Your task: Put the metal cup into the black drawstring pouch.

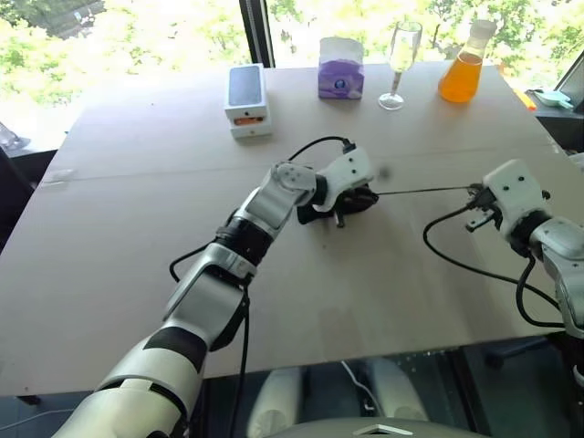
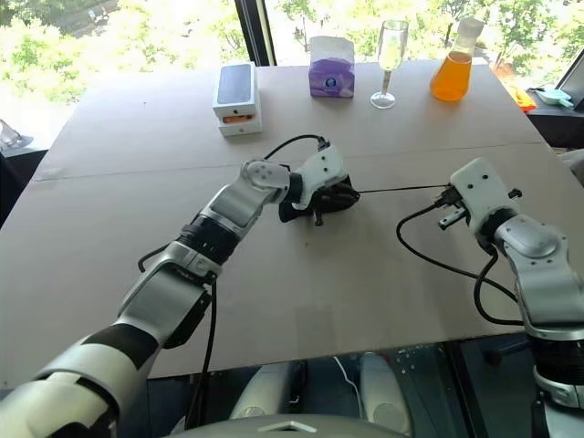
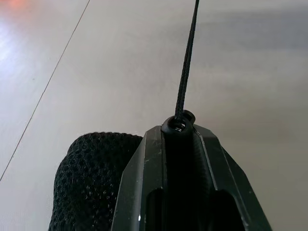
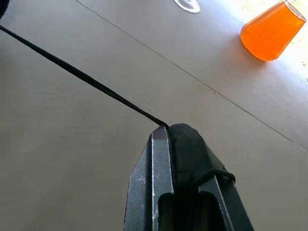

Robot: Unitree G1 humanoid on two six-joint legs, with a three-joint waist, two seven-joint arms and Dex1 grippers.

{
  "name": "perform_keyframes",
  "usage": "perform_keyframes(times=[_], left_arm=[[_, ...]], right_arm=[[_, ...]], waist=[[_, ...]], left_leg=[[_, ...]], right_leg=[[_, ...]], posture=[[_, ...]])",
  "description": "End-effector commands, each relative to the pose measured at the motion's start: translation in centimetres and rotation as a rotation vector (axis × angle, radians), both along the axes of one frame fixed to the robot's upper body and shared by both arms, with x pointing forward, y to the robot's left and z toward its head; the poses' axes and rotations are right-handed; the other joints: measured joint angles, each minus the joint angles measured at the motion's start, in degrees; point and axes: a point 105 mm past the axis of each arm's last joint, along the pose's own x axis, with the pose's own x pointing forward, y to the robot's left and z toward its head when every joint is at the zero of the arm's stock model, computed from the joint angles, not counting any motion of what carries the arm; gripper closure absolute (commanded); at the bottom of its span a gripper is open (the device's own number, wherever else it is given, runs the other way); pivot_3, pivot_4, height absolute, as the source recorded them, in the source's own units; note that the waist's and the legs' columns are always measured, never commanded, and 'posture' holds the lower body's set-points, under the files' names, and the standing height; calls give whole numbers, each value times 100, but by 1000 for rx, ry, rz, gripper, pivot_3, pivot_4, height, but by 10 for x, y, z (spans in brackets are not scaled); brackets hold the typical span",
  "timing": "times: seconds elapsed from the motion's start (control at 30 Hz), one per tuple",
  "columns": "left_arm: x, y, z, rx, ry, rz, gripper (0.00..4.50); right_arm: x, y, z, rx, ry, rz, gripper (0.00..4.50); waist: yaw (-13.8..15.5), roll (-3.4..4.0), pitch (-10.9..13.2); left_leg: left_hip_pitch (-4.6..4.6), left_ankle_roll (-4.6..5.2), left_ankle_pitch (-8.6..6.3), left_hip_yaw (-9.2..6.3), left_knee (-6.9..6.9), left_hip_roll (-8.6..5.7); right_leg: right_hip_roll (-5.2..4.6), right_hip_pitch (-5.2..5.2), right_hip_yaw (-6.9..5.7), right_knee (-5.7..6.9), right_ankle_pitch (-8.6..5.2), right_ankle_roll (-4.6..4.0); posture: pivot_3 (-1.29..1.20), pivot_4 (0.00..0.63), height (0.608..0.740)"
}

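left fingers (image 2: 330, 203) clamped on black drawstring pouch (image 2: 327, 196) to anchor it | right fingers (image 2: 444, 209) clamped on cord (image 2: 401, 189), drawn taut toward 3 o'clock to cinch it

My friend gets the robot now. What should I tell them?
Left gripper: fingers shut on the black drawstring pouch, at the cord lock by its mouth, mid-table.
Right gripper: fingers shut on the pouch's cord, which runs taut from the pouch to this gripper on the right side of the table.
Metal cup: I can't pick it out in these pictures; it may already be inside the pouch, but that is hidden.
Left to do: check the cup is in, then let go of the cord and pouch.
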Motion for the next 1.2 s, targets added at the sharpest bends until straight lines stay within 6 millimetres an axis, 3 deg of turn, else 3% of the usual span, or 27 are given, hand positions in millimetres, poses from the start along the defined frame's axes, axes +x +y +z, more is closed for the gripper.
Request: perform_keyframes(times=[0.03,0.07,0.1,0.17,0.2,0.3,0.4,0.43,0.63,0.7,0.87,0.93,1.17,1.2], left_arm=[[11,47,-14,7,41,141,4331],[8,42,-8,-44,60,132,3292],[4,39,-3,-82,83,118,2991],[0,36,6,-144,114,122,1826],[-2,35,10,-172,127,121,1538],[-26,36,33,-344,245,57,120],[-45,54,50,-465,332,61,0],[-49,61,52,-483,346,80,0],[-59,103,49,-652,258,262,0],[-68,121,36,-645,169,323,0],[-88,139,10,-592,121,388,0],[-91,142,6,-590,78,422,0],[-86,127,3,-561,35,384,0],[-84,126,3,-560,37,381,0]], right_arm=[[-7,-18,11,43,-59,-81,4500],[-10,-3,6,62,-24,-11,4500],[-15,13,6,92,-19,72,4231],[-24,34,3,143,2,170,3421],[-26,36,1,149,5,174,3135],[-31,39,-2,167,16,172,1693],[-38,39,1,195,-9,173,106],[-40,39,1,201,-13,171,35],[-54,50,-10,266,-28,191,35],[-60,56,-15,311,-52,196,35],[-71,56,-24,381,-45,192,35],[-72,56,-32,285,-40,210,35],[-30,78,-37,20,-67,341,35],[-15,85,-37,-19,-72,373,35]], waist=[[-8,1,-1],[-17,4,-2],[-22,4,-2],[-30,4,-2],[-37,5,-2],[-30,5,-3],[-28,5,-3],[-23,6,-3],[-5,17,-12],[1,18,-12],[41,18,-13],[63,21,-15],[0,24,-11],[-15,22,-11]], left_leg=[[1,0,0,0,0,1],[1,0,0,0,-1,3],[2,0,0,2,0,4],[4,0,0,3,2,9],[6,1,0,3,2,9],[3,21,-12,1,13,7],[-2,0,0,-2,18,8],[-2,0,0,-3,18,10],[14,5,-3,-4,16,13],[14,1,-1,-6,17,14],[17,7,-5,-6,13,13],[33,23,-15,-12,12,12],[150,27,-17,0,-5,15],[162,27,-17,7,-10,17]], right_leg=[[1,0,1,0,0,0],[1,0,1,0,0,0],[0,0,4,3,0,0],[2,0,5,5,0,0],[2,0,5,8,0,0],[2,0,2,17,0,0],[-8,1,3,14,0,0],[-8,0,3,14,0,0],[-12,10,18,19,0,0],[-14,12,25,17,1,0],[-21,17,25,15,1,0],[-25,43,19,1,4,3],[-12,146,20,-15,4,3],[-7,152,19,-14,3,2]], posture=[[0,150,740],[0,150,740],[0,150,740],[0,150,740],[0,150,740],[0,150,740],[0,150,740],[0,150,740],[0,150,740],[0,150,740],[0,150,740],[0,150,740],[0,150,740],[0,150,740]])
